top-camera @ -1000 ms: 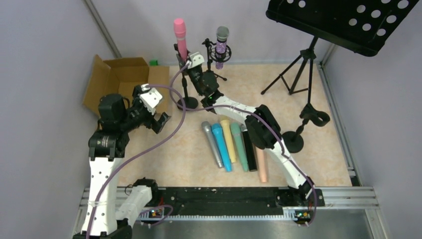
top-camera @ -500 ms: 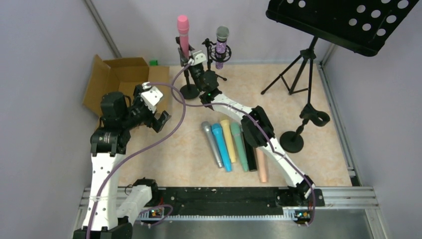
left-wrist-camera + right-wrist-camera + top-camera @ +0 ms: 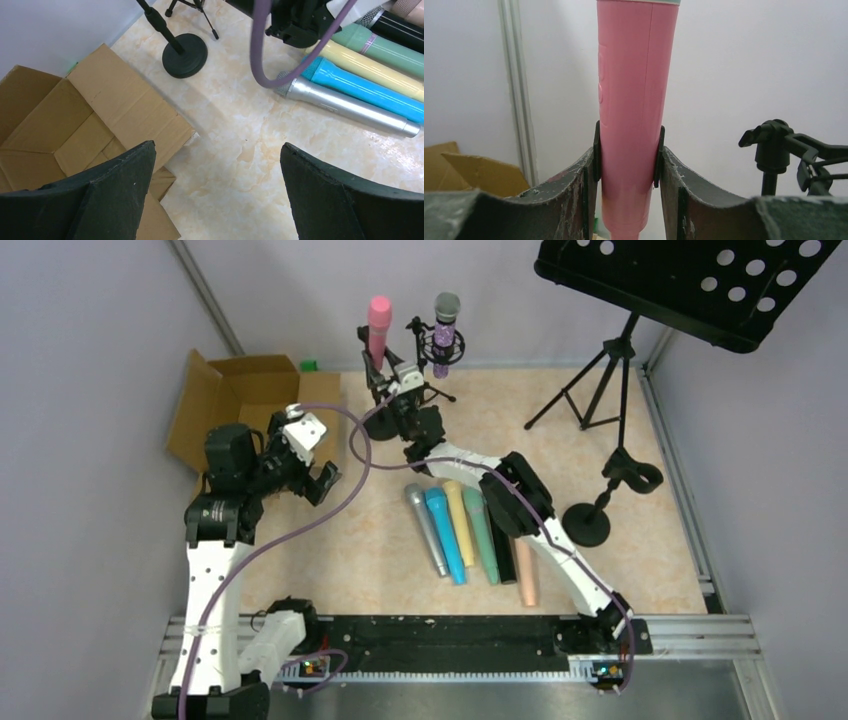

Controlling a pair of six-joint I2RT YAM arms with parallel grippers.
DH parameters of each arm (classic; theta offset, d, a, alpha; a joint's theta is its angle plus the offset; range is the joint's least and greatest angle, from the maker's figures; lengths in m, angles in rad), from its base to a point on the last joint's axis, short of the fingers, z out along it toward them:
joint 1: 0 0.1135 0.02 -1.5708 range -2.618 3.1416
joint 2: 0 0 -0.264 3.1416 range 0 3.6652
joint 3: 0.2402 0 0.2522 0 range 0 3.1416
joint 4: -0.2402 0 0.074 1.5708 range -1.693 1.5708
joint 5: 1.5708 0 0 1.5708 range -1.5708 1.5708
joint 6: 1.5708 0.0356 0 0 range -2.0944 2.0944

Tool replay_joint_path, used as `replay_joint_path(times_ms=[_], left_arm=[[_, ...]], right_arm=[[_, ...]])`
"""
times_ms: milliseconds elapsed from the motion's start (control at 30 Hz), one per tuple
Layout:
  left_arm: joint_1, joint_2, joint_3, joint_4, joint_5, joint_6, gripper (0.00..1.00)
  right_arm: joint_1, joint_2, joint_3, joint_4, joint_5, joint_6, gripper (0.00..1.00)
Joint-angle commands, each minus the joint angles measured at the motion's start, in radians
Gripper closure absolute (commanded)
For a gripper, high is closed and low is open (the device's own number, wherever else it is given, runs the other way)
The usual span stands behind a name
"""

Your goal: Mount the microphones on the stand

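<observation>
Right gripper (image 3: 628, 152) pinching pink microphone (image 3: 636, 75) upright between its jaws, left gripper (image 3: 217, 146) spread wide

An open cardboard box (image 3: 245, 405) sits far left, something small and green (image 3: 309, 366), perhaps tape, behind it; a perforated music stand (image 3: 700, 285) is on the right.

White arms (image 3: 213, 580), dark fingers (image 3: 115, 200), looping purple cables (image 3: 256, 50).

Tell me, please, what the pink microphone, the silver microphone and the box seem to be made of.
Pink microphone: probably plastic, smooth satin, with a faint moulded seam. Silver microphone: metal or metallic-painted plastic; bright streaky sheen, can't tell which. Box: plain brown cardboard, matte, with creased flaps.
</observation>
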Motion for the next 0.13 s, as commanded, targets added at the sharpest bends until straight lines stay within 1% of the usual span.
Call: replay_joint_path(times_ms=[0, 67, 100], left_arm=[[0.005, -0.004, -0.004, 0.054, 0.028, 0.001, 0.01], [0.004, -0.009, -0.002, 0.062, 0.023, -0.012, 0.01], [0.005, -0.010, -0.001, 0.066, 0.020, -0.020, 0.01]], right_arm=[[0.034, -0.107, -0.132, 0.044, 0.027, 0.018, 0.74], [0.038, -0.134, -0.176, 0.031, 0.020, 0.033, 0.64], [0.039, -0.146, -0.197, 0.028, 0.022, 0.036, 0.61]])
